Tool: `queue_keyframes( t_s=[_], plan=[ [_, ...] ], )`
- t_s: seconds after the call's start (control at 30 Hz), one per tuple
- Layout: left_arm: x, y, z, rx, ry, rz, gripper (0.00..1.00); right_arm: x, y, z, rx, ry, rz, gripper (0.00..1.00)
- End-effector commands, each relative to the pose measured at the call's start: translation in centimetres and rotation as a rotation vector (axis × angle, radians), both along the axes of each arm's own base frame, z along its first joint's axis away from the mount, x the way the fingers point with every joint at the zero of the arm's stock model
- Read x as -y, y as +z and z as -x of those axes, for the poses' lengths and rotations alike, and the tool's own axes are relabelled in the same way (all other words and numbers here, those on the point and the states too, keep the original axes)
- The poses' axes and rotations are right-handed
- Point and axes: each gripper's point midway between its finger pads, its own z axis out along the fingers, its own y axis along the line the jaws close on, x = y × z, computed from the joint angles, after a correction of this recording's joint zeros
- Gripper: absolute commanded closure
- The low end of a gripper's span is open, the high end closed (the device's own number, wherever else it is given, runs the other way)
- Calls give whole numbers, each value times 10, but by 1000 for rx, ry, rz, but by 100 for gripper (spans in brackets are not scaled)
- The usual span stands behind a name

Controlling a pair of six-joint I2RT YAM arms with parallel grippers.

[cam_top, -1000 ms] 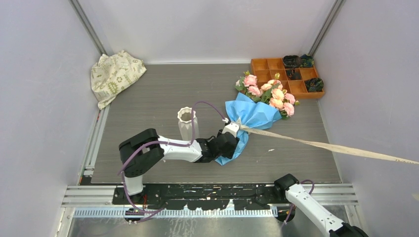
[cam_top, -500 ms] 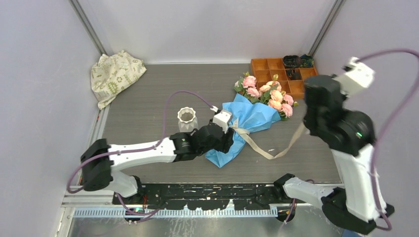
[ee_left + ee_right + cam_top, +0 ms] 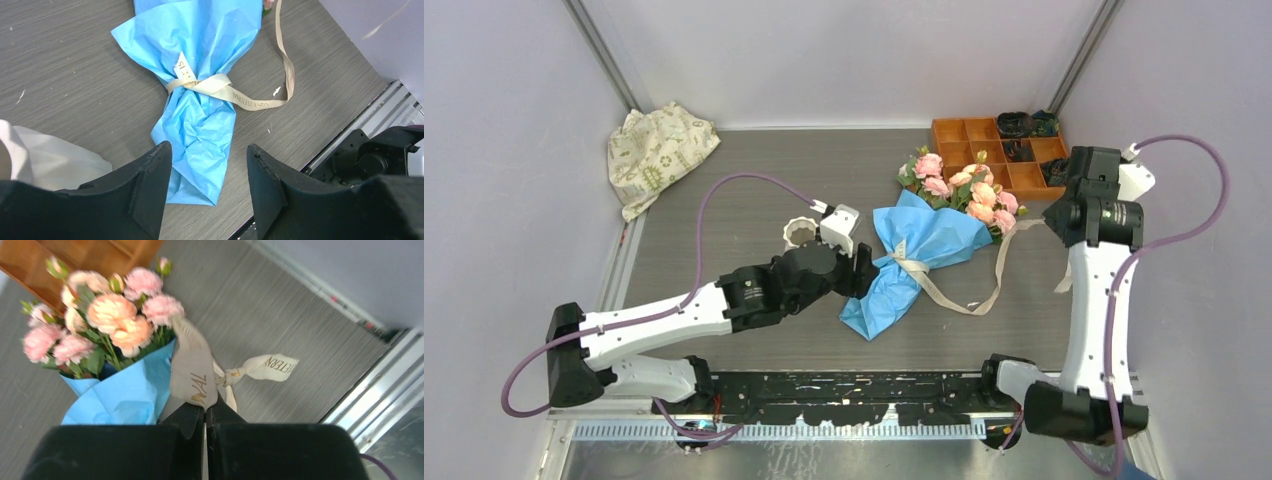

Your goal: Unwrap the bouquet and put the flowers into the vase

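Note:
The bouquet lies on the table in blue wrapping paper. Its pink and peach flowers point toward the back right. A beige ribbon is still knotted round the paper's waist. My left gripper hovers open over the wrapping's lower tail, and its fingertips hold nothing. My right gripper is shut on the ribbon's long end, just right of the flowers. The white ribbed vase stands behind my left wrist, partly hidden by it.
An orange compartment tray with dark items sits at the back right, close behind the flowers. A cream patterned cloth lies in the back left corner. The slack ribbon loops across the table, and a metal rail runs along the near edge.
My left gripper let go of the wrapping's tail, opened and drew back left. My right arm swung back in from the right with the ribbon, which went from taut to slack.

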Motion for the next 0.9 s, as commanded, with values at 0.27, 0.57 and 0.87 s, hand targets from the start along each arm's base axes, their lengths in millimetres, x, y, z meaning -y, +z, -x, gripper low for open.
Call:
queue_keyframes(
  t_s=[0.27, 0.57, 0.87],
  plan=[
    [-10, 3, -4, 27, 32, -21, 41, -20, -93, -28, -131, 175, -326, 50],
    [-17, 3, -7, 33, 65, -34, 36, -94, -58, -43, -15, 452, -309, 30],
    [-47, 25, -11, 68, 154, -23, 34, -209, -156, -30, -250, 703, -293, 31]
  ],
)
